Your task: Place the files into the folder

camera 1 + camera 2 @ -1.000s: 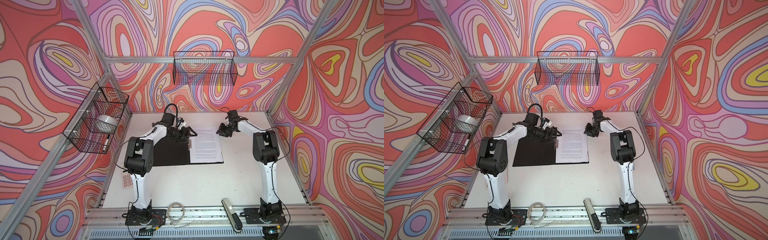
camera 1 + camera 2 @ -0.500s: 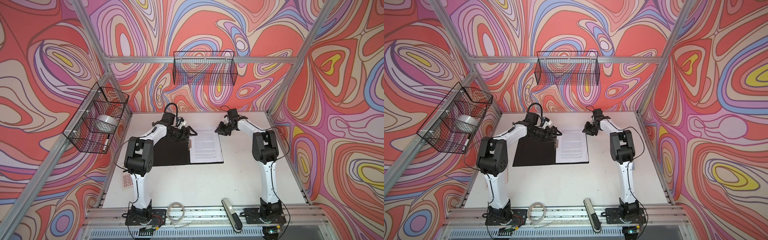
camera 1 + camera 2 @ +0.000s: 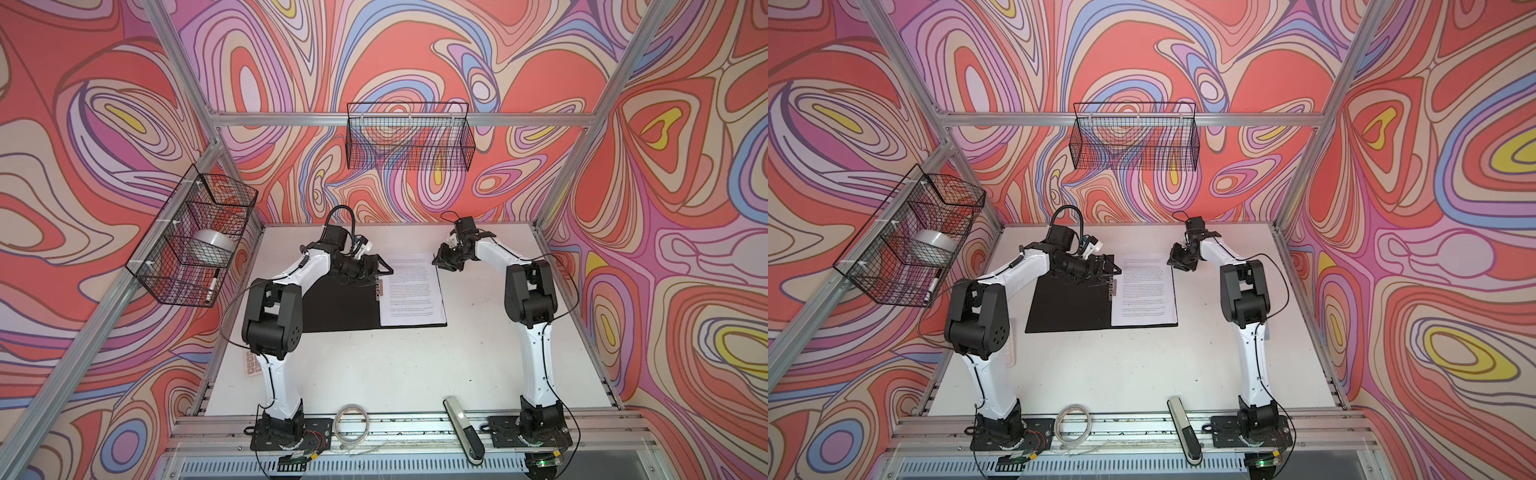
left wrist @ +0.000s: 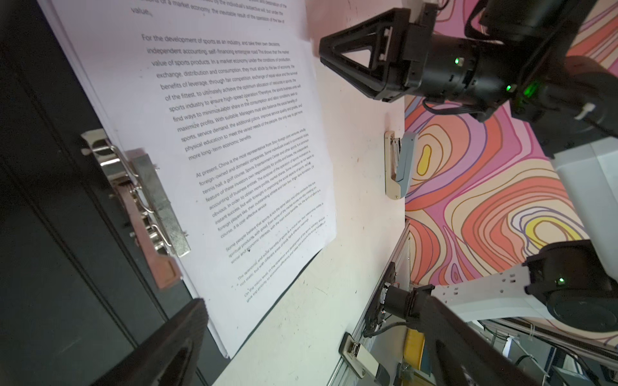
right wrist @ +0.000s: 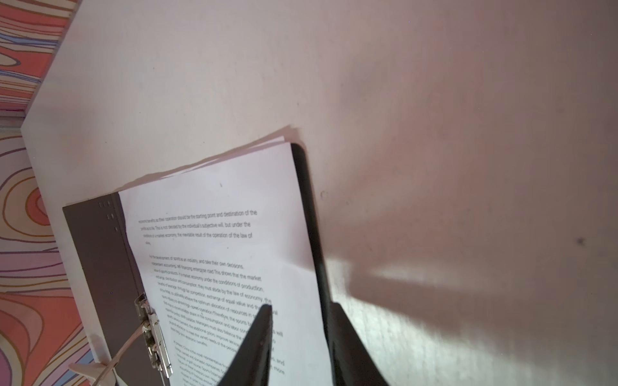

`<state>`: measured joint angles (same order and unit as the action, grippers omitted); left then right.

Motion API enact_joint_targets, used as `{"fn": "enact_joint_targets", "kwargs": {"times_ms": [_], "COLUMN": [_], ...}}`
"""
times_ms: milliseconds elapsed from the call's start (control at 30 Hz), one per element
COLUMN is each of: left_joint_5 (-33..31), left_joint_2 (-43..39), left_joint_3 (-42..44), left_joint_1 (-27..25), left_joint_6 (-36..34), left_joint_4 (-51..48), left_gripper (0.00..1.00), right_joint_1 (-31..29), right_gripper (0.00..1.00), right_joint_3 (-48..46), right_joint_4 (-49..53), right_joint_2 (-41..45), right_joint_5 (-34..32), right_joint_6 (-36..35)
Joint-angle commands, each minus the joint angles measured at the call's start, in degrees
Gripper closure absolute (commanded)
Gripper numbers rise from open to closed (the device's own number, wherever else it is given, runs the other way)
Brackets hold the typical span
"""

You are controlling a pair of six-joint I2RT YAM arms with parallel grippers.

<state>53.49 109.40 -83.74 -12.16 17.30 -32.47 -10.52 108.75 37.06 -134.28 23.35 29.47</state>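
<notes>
well, the papers (image 3: 411,286) look thin and floppy, best pinched at an edge; left pincer (image 3: 381,269) and right pincer (image 3: 439,263) gape, empty.

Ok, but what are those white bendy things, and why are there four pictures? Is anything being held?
They are two robot arms on a white table. Each ends in a gripper, a two-fingered pincher. Two pictures look down from above; two come from small cameras on the arms' wrists. On the table lies an open folder, black inside, with papers on its right half and a metal clip in the middle. The left gripper hovers open near the clip; the right gripper is by the papers' far corner. Neither holds anything.
</notes>
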Motion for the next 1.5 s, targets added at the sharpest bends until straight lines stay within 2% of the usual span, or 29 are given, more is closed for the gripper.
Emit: {"fn": "enact_joint_targets", "kwargs": {"times_ms": [0,100,233,300,367,500,867,1100,1300,1467], "left_joint_5": [-1.63,-5.32,-12.51,-17.37,-19.59,-20.84,-24.58,-25.06,-31.57,-28.48], "left_joint_2": [-6.13,-8.18,-9.13,-8.96,-8.61,-7.71,-5.69,-5.09,-4.90,-4.14], "left_joint_3": [1.77,2.51,3.95,4.66,5.65,7.92,11.85,12.91,12.58,11.72], "left_joint_1": [0.56,0.80,2.04,2.66,3.55,5.55,7.22,7.42,7.51,7.85], "left_joint_6": [-5.98,-6.91,-3.70,-3.50,-3.35,-2.80,-4.94,-7.63,-10.07,-12.20], "left_joint_4": [-3.60,-3.11,-0.30,0.01,0.33,0.42,-0.42,-0.62,-1.87,-3.83], "left_gripper": [0.00,0.00,0.00,0.00,0.00,0.01,0.04,0.06,0.08,0.08], "right_joint_1": [0.15,-0.01,-2.02,-4.07,-6.57,-13.18,-24.02,-27.21,-28.49,-28.94], "right_gripper": [0.70,0.71,0.73,0.74,0.77,0.78,0.79,0.79,0.79,0.79], "right_joint_3": [-0.13,-1.43,-1.94,0.20,3.22,8.56,15.02,23.21,25.52,25.74], "right_joint_4": [0.39,1.53,5.75,10.56,15.66,23.38,22.75,23.67,23.92,25.08], "right_joint_2": [5.44,8.36,11.84,12.37,11.88,10.84,7.56,0.56,-2.36,-3.36], "right_joint_5": [-2.58,-3.17,-5.74,-7.70,-9.12,-14.20,-13.68,-14.10,-14.02,-15.04], "right_joint_6": [-0.26,-0.10,-1.63,-3.25,-5.06,-6.67,-1.55,-0.10,0.44,0.14]}}
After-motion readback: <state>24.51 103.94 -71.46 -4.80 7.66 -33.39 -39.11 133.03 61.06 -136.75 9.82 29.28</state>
